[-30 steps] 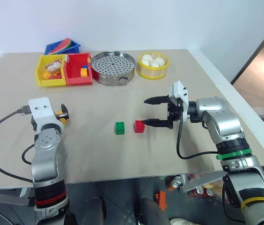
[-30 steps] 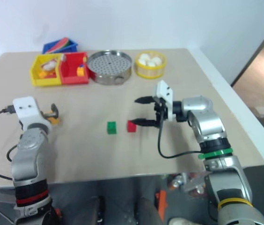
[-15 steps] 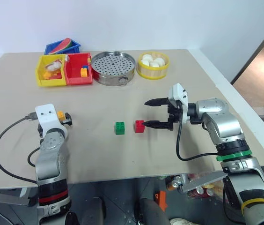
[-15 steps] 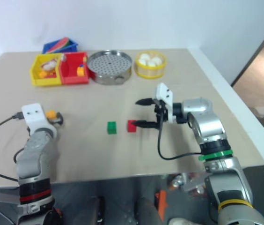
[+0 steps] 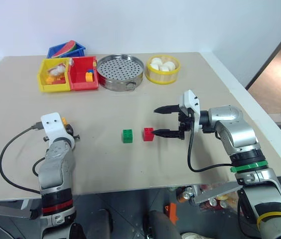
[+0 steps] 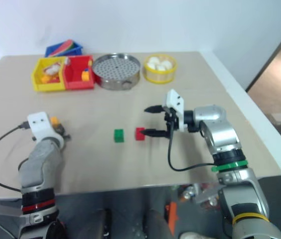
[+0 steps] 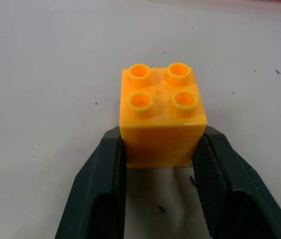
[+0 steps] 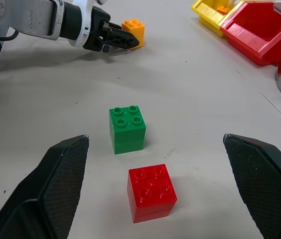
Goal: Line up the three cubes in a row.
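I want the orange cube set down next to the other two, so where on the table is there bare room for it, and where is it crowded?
Bare table lies between the left gripper, shut on the yellow-orange cube, and the green cube. The near strip along the front edge is bare too. Right of the red cube the open right gripper crowds it. The far edge is lined with bins, a steamer tray and a bowl.

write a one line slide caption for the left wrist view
Left gripper clamps a yellow-orange studded plastic cube on the beige table.

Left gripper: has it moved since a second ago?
Yes. The left gripper has dropped toward the table and shut on the yellow-orange cube.
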Tool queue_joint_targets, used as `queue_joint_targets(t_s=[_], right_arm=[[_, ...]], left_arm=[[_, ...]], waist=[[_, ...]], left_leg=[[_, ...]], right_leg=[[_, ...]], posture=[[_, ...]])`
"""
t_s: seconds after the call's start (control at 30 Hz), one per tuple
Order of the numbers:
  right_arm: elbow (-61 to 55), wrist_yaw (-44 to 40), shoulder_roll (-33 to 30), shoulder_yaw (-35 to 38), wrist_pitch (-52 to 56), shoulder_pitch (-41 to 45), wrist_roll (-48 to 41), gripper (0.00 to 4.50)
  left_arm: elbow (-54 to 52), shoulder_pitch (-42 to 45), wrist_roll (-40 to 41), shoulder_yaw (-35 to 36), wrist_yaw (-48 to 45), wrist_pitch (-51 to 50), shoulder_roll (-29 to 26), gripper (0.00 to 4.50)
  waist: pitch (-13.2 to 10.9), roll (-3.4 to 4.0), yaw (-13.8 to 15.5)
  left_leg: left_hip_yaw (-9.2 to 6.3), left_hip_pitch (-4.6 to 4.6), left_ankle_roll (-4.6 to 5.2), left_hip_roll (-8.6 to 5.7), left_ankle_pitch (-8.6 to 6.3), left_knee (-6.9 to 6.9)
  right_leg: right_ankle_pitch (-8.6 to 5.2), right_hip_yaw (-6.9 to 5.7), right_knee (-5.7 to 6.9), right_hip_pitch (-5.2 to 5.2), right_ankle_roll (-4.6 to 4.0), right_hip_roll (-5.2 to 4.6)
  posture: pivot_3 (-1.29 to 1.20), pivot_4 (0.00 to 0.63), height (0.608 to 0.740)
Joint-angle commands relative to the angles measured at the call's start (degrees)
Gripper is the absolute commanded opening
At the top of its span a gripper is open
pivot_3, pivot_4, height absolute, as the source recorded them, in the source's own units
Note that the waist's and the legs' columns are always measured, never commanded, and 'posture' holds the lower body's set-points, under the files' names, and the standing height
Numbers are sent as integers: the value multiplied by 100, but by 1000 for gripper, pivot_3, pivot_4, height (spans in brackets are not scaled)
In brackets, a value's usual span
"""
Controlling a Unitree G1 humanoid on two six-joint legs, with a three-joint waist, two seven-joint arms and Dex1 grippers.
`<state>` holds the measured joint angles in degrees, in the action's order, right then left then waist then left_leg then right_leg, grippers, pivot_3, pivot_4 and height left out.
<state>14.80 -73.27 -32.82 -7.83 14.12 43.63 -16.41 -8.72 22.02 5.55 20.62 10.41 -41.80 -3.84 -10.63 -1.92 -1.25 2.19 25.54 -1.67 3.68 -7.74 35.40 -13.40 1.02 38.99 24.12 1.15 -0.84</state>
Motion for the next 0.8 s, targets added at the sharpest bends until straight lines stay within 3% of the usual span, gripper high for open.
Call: queue_joint_targets(t_s=[0.03, 0.2, 0.3, 0.43, 0.57, 0.8], right_arm=[[-111, 5, -37, 95, -115, 85, 0, 4500], [-97, -17, -32, 102, -101, 141, 8, 4500], [10, -48, -29, 101, -134, 241, 33, 4500], [191, -81, -3, 84, -229, 362, 87, 4500], [287, -114, -6, 68, -301, 406, 101, 4500], [129, -103, -152, 115, -242, 273, 100, 4500]], left_arm=[[40, -2, 170, 24, -331, -10, -281, 1288], [-92, -319, 616, -863, -2652, 492, -1548, 1288], [-147, -537, 1055, -1251, -4826, 1564, -2602, 1288], [790, -371, 1196, -1651, -6930, 2608, -3684, 1288], [1725, 281, 1113, -2098, -8064, 3299, -3974, 1288], [3064, 1167, 750, -2641, -9102, 4272, -3840, 1288]], waist=[[0, 0, 0], [0, 0, -2], [-1, -2, -1], [-2, -1, -1], [-2, -1, 11], [-2, -1, 5]], left_leg=[[-1, -1, 0, 0, 0, 0], [-4, 0, -2, 1, -1, -3], [0, 4, -7, 1, -3, -8], [15, 4, -18, 2, -10, -20], [20, 2, -10, 1, -6, -37], [23, 15, -1, 0, -14, -41]], right_leg=[[1, 0, 0, 1, -2, 1], [-6, -1, 0, 9, -34, 5], [-13, -1, -3, 16, -44, 1], [-21, -4, -8, 25, -57, -15], [-26, -8, -17, 29, -59, -19], [-36, -5, -20, 32, -25, -15]], posture=[[0, 150, 740], [0, 150, 740], [0, 150, 740], [0, 150, 740], [0, 150, 740], [0, 150, 740]])
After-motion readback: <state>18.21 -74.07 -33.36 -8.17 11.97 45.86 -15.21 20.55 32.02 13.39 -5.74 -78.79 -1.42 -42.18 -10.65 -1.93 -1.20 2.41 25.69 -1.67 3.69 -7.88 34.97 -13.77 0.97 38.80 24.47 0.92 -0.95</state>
